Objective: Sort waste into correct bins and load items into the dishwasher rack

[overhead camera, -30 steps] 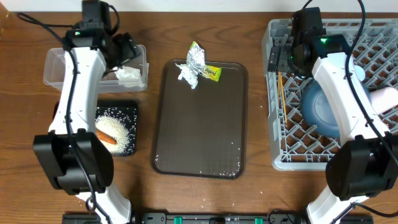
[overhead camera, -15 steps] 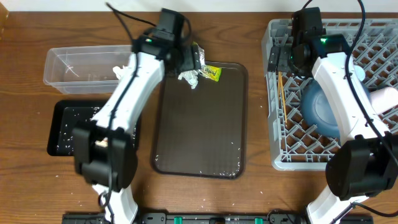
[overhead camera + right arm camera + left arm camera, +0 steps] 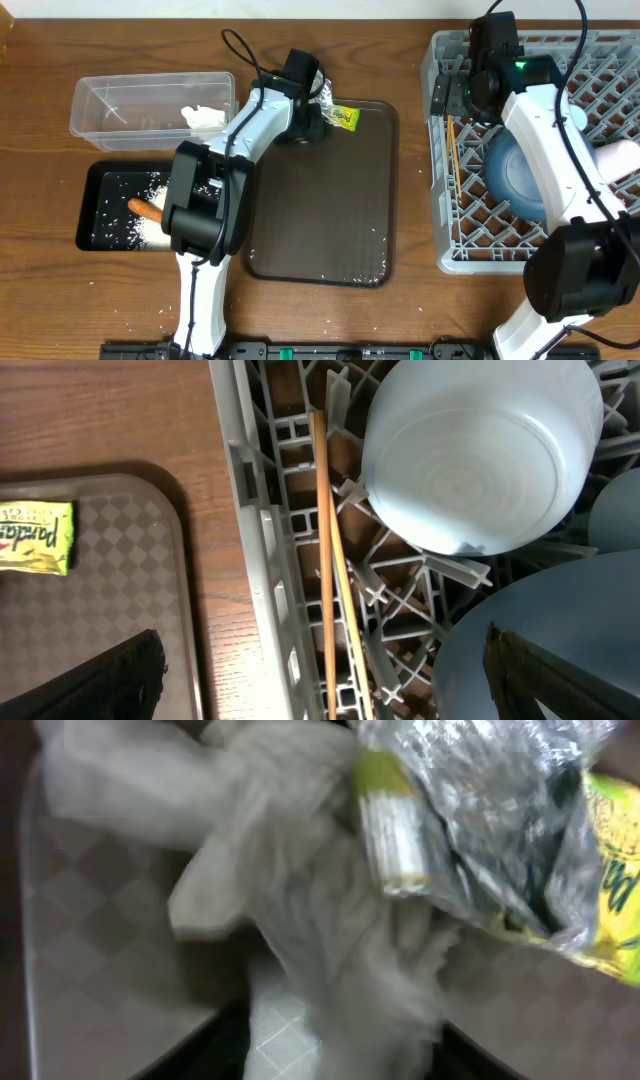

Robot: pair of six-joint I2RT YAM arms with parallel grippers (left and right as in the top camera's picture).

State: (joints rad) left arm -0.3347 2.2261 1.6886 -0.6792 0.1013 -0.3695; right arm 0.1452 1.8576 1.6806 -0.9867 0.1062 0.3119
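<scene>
L. gripper (image 3: 304, 127) at tissue (image 3: 300, 930) + foil (image 3: 490, 810), its grip I cannot tell. R. gripper (image 3: 325, 690) spread wide above chopsticks (image 3: 324, 540).

Blurred left wrist view: tissue (image 3: 300, 950), foil (image 3: 480, 810) cut off; left gripper (image 3: 302, 125) jaws hidden overhead; packet (image 3: 35, 538) cropped.
</scene>
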